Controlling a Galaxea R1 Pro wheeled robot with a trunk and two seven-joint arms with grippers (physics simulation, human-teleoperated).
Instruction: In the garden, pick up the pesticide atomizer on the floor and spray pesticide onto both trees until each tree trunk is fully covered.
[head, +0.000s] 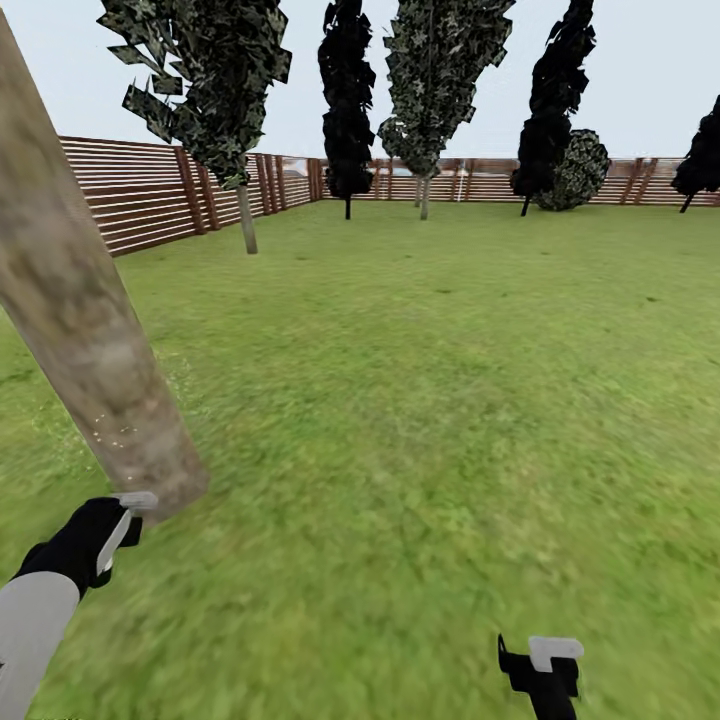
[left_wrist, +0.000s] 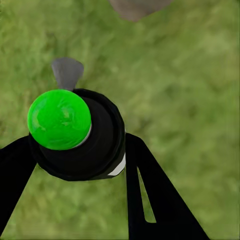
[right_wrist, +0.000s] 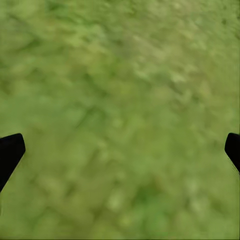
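Sitting between the two black fingers of the left gripper, the pesticide atomizer shows as a round black body capped by a bright green dome, with a grey nozzle jutting past it toward the grass. The fingers are clamped on the black body from either side, below the green cap. It reads as a small rigid plastic bottle, probably light, and smooth enough to twist in the grip, so the hold belongs on the broad black barrel, leaving the nozzle free. Just ahead of that gripper rises the thick pale tree trunk, with a few whitish specks of pesticide low on its bark. Well off to the side, the right gripper hangs over bare lawn, fingers spread apart and holding nothing.
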